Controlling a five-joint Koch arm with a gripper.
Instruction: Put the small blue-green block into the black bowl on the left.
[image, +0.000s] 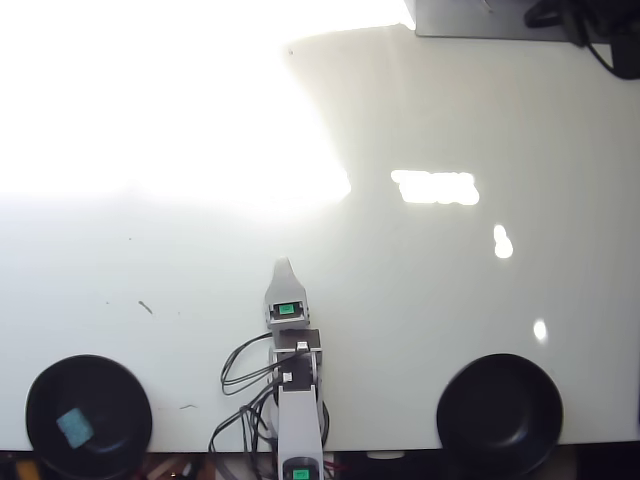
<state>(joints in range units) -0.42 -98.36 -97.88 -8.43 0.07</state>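
Two black bowls, one small blue-green block (73, 427) lying in the left black bowl (88, 415), well left and nearer than claw (283, 266); claw grip state unclear, holds nothing visible

Glare whites out table (150, 100) upper left. Gripper (284, 264): single tip showing, jaw gap unreadable. Arm base cut by bottom edge. Right bowl (500, 412) rim clipped below.
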